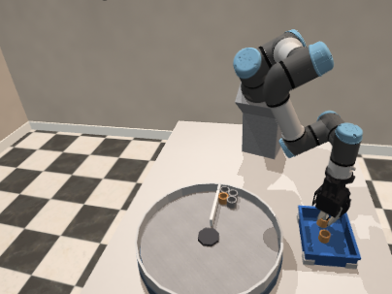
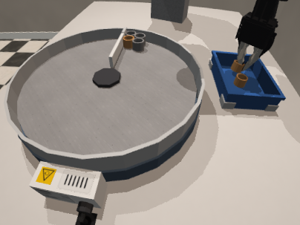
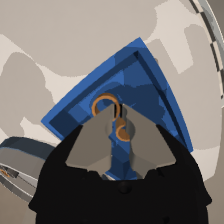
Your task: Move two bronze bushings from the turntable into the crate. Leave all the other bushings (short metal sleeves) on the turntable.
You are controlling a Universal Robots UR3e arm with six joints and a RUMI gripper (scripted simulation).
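My gripper (image 1: 324, 220) hangs inside the blue crate (image 1: 328, 236) and is shut on a bronze bushing (image 2: 237, 65), held just above the crate floor. It shows between the fingertips in the wrist view (image 3: 122, 132). A second bronze bushing (image 2: 240, 79) lies on the crate floor in front of it; it also shows in the wrist view (image 3: 106, 106). On the grey turntable (image 2: 105, 96), one bronze bushing (image 2: 128, 41) stands with several dark grey bushings (image 2: 138, 44) beside the white divider (image 2: 116, 52) at the far rim.
A black hub (image 2: 106, 76) sits at the turntable's centre. The turntable's control box (image 2: 65, 183) with a yellow warning label is at the front. The arm's grey pedestal (image 1: 260, 130) stands behind the crate.
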